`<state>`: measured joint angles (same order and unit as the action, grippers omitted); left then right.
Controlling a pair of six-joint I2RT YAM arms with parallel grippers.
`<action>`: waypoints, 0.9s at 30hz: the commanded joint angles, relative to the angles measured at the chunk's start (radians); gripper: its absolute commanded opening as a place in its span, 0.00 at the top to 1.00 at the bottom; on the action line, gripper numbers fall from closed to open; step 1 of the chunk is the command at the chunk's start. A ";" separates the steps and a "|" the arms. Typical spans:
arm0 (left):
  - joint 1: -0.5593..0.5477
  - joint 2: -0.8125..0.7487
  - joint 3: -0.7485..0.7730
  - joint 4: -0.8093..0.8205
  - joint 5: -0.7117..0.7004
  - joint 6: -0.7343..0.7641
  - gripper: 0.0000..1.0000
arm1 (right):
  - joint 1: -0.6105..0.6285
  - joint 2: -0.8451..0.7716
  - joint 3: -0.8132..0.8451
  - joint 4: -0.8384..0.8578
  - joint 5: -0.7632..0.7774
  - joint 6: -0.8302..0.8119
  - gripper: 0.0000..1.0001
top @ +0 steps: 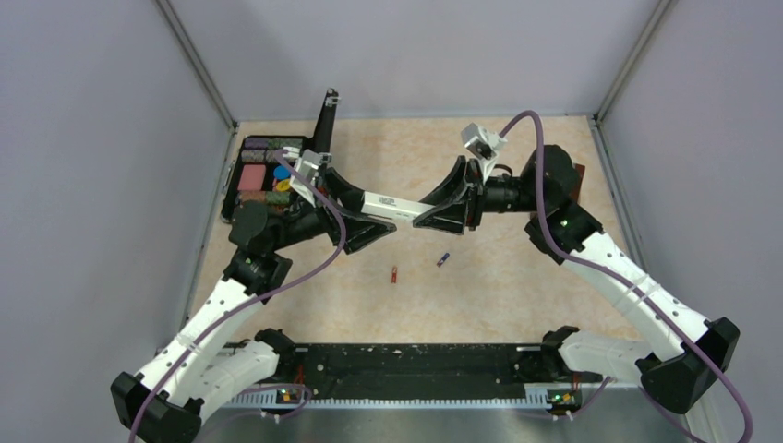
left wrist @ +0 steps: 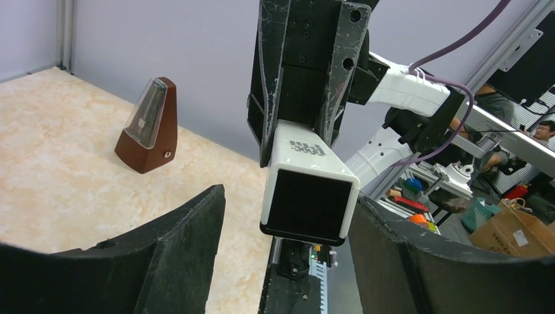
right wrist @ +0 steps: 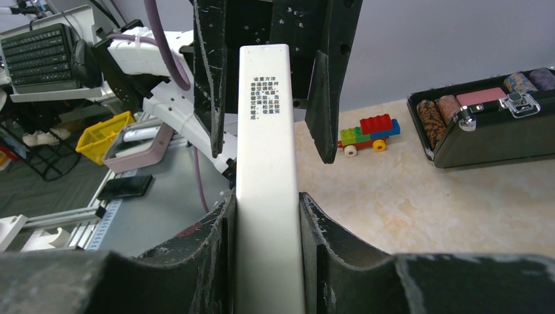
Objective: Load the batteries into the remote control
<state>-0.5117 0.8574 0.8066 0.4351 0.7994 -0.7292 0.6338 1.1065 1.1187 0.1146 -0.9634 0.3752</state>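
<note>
Two arms meet over the middle of the worktop point(top: 517, 277), with the white remote control point(top: 395, 207) held between them clear of the surface. The right end effector point(right wrist: 268, 229) pinches one end of the bar, its fingers point(right wrist: 209, 261) pressed against both sides. The left end effector point(left wrist: 288, 235) stands spread around the opposite end, its fingers point(left wrist: 163, 255) apart from the casing and gripping nothing.

The remote's long axis runs from one arm to the other across the worktop, so each wrist camera looks straight along it at the other arm. Both batteries lie loose on the worktop, on the side of the remote nearer the arms' bases. The red battery point(top: 394, 274) is about level with the bar's middle, and the purple battery point(top: 443, 259) is a little to its right, closer to the right end effector. Neither is touched.

The right arm alone appears to secure the bar, which leaves the empty left arm free to drop back toward a battery, and the red one looks like its nearer pick. Whether the battery bay is open cannot be told from here.
</note>
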 commanded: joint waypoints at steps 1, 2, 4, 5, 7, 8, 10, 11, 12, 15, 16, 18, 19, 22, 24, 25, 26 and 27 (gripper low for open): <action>-0.002 -0.017 0.039 0.067 -0.003 0.009 0.30 | 0.004 -0.012 -0.005 0.028 -0.018 -0.020 1.00; -0.002 -0.016 0.038 0.072 -0.005 0.009 0.31 | 0.004 -0.009 -0.004 0.023 -0.020 -0.021 1.00; -0.002 -0.014 0.038 0.080 -0.006 0.006 0.33 | 0.004 -0.004 0.005 0.007 -0.023 -0.028 1.00; -0.002 -0.012 0.037 0.084 -0.005 0.004 0.33 | 0.004 0.000 0.009 -0.002 -0.023 -0.032 1.00; -0.002 -0.008 0.036 0.089 -0.002 -0.001 0.36 | 0.004 0.003 0.012 -0.007 -0.023 -0.035 1.00; -0.002 -0.007 0.036 0.091 -0.001 -0.003 0.37 | 0.004 0.005 0.013 -0.006 -0.024 -0.036 1.00; -0.002 -0.003 0.037 0.095 0.005 -0.007 0.41 | 0.005 0.006 0.014 -0.006 -0.024 -0.035 1.00; -0.002 -0.002 0.036 0.096 0.007 -0.008 0.42 | 0.004 0.007 0.014 -0.007 -0.024 -0.035 1.00; -0.001 -0.002 0.036 0.096 0.008 -0.009 0.44 | 0.005 0.008 0.013 -0.006 -0.024 -0.034 1.00; -0.002 -0.001 0.035 0.097 0.013 -0.007 0.46 | 0.004 0.009 0.015 -0.005 -0.027 -0.032 1.00; -0.002 -0.001 0.034 0.097 0.015 -0.007 0.47 | 0.004 0.009 0.014 -0.006 -0.026 -0.033 1.00; -0.002 -0.001 0.035 0.097 0.018 -0.008 0.48 | 0.004 0.011 0.014 -0.005 -0.029 -0.030 1.00; -0.002 0.000 0.036 0.097 0.019 -0.009 0.48 | 0.004 0.011 0.014 -0.006 -0.029 -0.031 1.00; -0.002 0.005 0.036 0.101 0.024 -0.011 0.53 | 0.004 0.013 0.014 -0.007 -0.031 -0.030 1.00; -0.002 0.006 0.036 0.104 0.031 -0.011 0.61 | 0.005 0.013 0.014 -0.007 -0.029 -0.031 1.00; -0.002 0.008 0.036 0.104 0.031 -0.011 0.65 | 0.004 0.013 0.014 -0.006 -0.029 -0.031 1.00; -0.002 0.009 0.036 0.105 0.036 -0.011 0.70 | 0.005 0.013 0.014 -0.006 -0.029 -0.031 1.00; -0.001 0.010 0.036 0.105 0.037 -0.010 0.74 | 0.004 0.014 0.014 -0.006 -0.027 -0.031 1.00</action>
<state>-0.5114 0.8658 0.8070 0.4744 0.8085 -0.7288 0.6338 1.1206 1.1187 0.0799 -0.9806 0.3614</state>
